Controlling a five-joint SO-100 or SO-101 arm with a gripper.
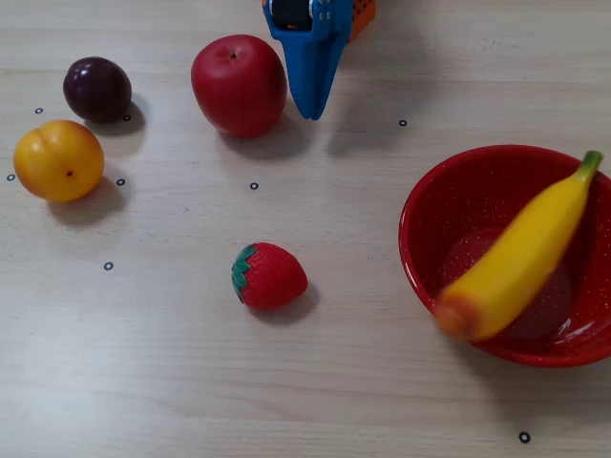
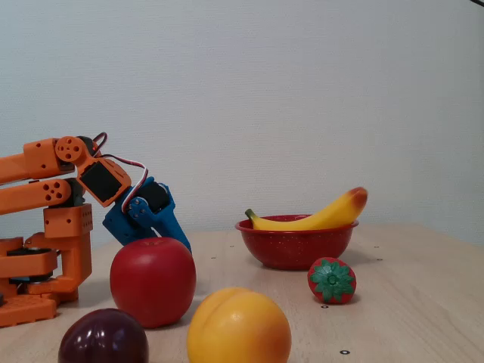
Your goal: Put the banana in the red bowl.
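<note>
Banana (image 1: 520, 256), long glossy yellow plastic, lies across the speckled red bowl (image 1: 430, 205), orange end over the rim. My blue tool (image 1: 309, 113) hangs empty, closed, beside the red apple (image 1: 239, 84) on the counter (image 1: 143, 363).

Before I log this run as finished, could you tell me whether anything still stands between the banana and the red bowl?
Nothing visible does. The banana already lies across the red bowl, its orange-brown end jutting over the rim.

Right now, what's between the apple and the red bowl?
Mostly bare table. In the fixed view from above, only the blue claw hangs just beside the apple; the strawberry sits below the line to the bowl.
</note>
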